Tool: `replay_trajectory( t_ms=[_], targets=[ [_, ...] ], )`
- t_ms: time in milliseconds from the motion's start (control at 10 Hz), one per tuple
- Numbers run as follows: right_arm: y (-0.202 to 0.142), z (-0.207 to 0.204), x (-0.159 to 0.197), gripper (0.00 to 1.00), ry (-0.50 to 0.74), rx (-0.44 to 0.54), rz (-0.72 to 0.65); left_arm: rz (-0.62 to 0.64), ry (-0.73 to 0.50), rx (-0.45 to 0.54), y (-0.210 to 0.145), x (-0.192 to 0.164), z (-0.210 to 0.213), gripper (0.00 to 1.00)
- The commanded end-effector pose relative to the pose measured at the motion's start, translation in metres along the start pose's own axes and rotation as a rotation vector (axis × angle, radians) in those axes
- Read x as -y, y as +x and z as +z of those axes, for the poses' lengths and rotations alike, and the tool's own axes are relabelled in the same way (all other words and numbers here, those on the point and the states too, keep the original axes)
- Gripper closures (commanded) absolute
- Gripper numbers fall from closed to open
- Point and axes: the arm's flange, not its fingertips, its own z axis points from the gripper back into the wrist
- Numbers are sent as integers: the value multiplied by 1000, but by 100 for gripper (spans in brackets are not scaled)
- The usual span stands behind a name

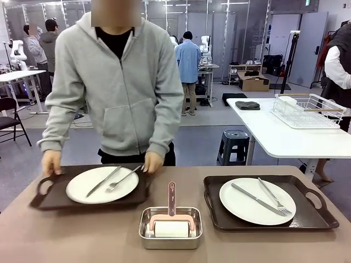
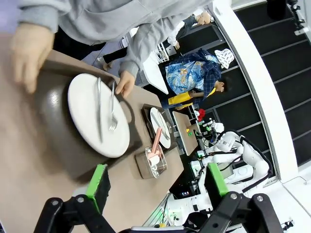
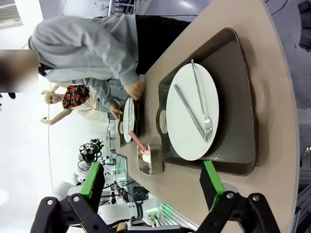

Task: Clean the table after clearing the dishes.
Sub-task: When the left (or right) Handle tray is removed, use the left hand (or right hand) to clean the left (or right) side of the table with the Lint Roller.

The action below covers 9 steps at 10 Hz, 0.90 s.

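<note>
Left claw (image 2: pixel 155 183), right claw (image 3: pixel 151 183) both spread, empty. Person (image 1: pixel 120 82) grips left tray (image 1: pixel 49 200), 10 o'clock from steel pan (image 1: pixel 143 230); right tray (image 1: pixel 315 216) at 3 o'clock. Lift trays level, loose cutlery may slide; then wipe worktop (image 1: pixel 71 235).

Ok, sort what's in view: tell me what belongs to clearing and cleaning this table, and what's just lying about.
Job: table, left tray, left plate, right tray, right plate; probably the roller in the steel pan.
Lying about: white table, wire rack, folded cloth, stool.
</note>
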Motion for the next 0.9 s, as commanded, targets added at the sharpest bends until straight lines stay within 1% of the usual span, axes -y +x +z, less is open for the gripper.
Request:
replay_trajectory(
  t_ms=[0,800],
  targets=[
    [-1,1,-1,0,4,0,1,1,0,5,-1,0,2,0],
    [-1,1,-1,0,4,0,1,1,0,5,-1,0,2,0]
  ],
)
